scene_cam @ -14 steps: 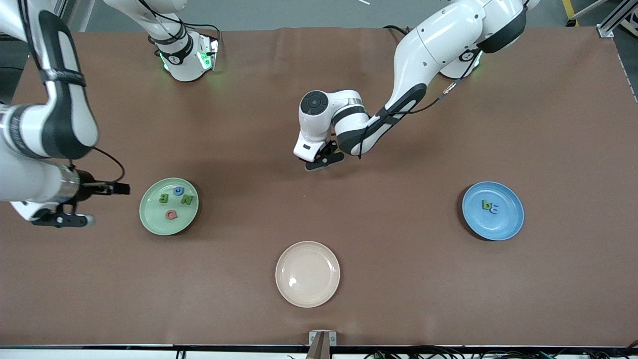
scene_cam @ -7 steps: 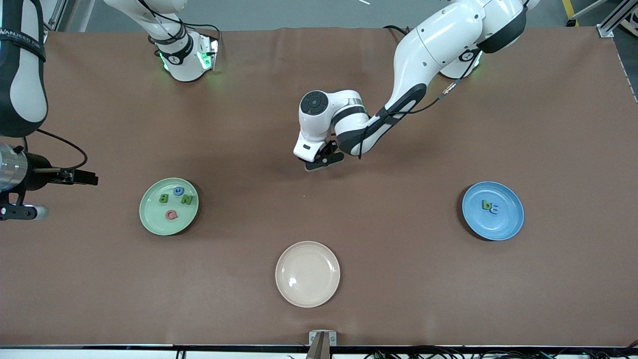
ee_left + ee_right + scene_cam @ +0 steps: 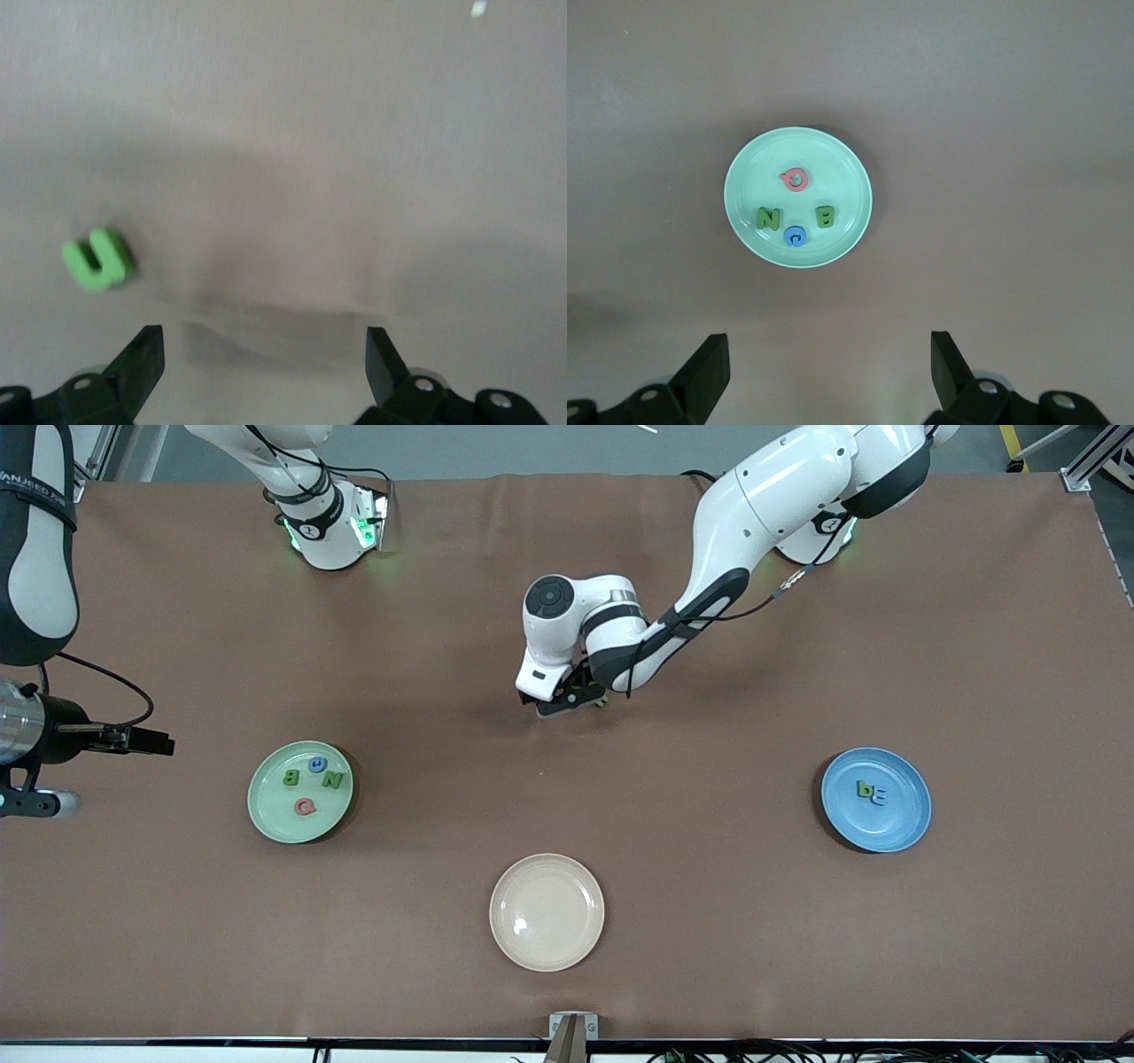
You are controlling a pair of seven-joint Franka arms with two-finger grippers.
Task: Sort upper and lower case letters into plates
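Note:
A bright green lower-case letter u lies on the brown table, just outside the open, empty fingers of my left gripper. That gripper is low over the middle of the table. The mint green plate holds a blue letter, a green B, a green N and a pink Q. The sky blue plate holds a green b and a blue E. My right gripper hangs open and empty, high beside the mint plate.
A cream-beige plate with nothing in it sits nearest the front camera, between the two other plates. The arm bases stand along the table edge farthest from the camera. A small metal bracket sits at the near edge.
My left gripper has opened and let go of the green letter, then drawn slightly toward the bases. My right arm has pulled away from the mint plate toward its end of the table.

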